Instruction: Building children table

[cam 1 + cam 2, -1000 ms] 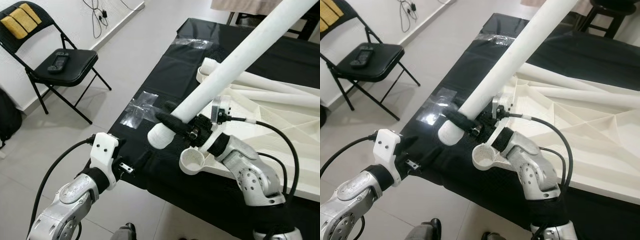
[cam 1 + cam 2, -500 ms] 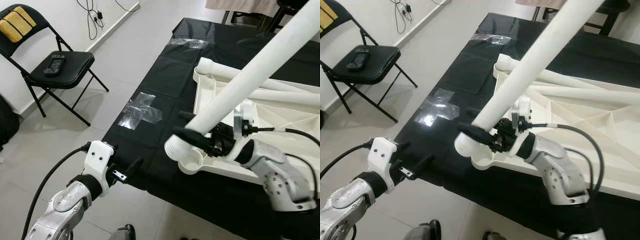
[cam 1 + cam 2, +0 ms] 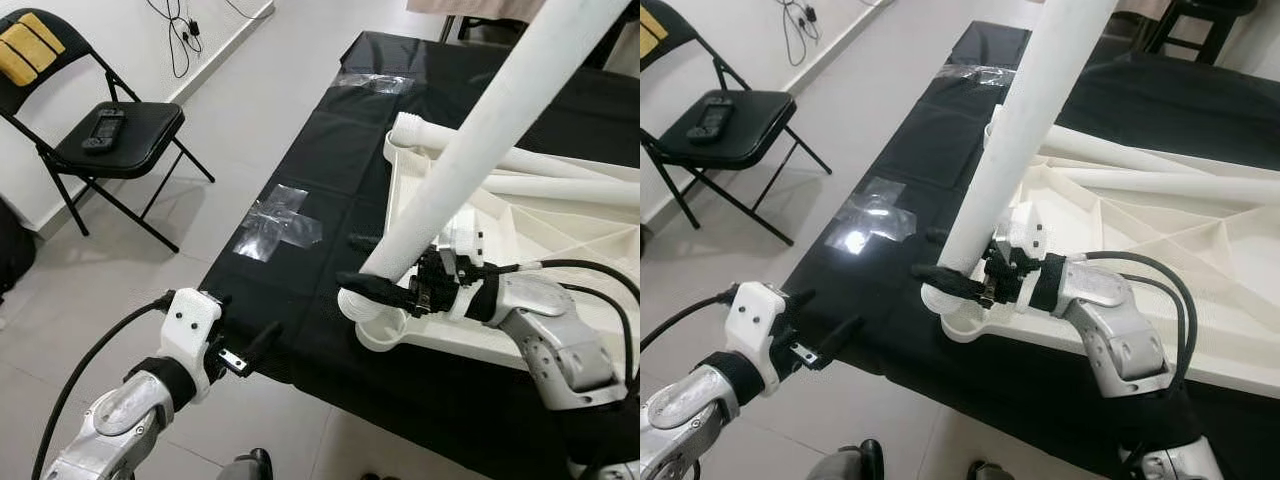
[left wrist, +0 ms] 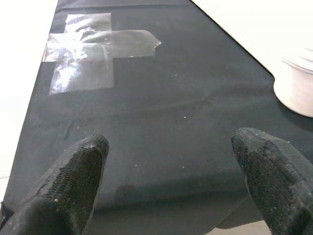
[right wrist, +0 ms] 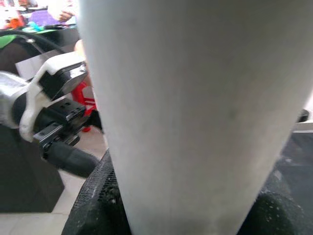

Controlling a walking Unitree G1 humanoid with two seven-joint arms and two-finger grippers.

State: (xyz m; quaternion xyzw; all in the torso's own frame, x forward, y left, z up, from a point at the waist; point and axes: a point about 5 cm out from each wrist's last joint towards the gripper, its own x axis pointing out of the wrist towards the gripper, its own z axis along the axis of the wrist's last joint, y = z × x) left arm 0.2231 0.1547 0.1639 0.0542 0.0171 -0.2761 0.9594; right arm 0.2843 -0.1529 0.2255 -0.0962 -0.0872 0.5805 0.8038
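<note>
- Right tool (image 3: 385,277) pinches the white leg (image 3: 470,150), its foot at the corner socket (image 3: 383,328) near the desk (image 3: 300,170) edge.
- Left tool (image 4: 168,171) is spread, idle.
- Next, I'd say: straighten the leg and press it down.

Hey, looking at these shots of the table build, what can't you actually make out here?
- Leg: top end cut off by both eye views' upper edge.
- Socket: whether the leg's foot is seated in it; the right gripper and the leg hide the joint.
- Tabletop: far side cut off at the right edge.
- Device on the chair: too small to identify.
- Left gripper: open over the black cloth.
</note>
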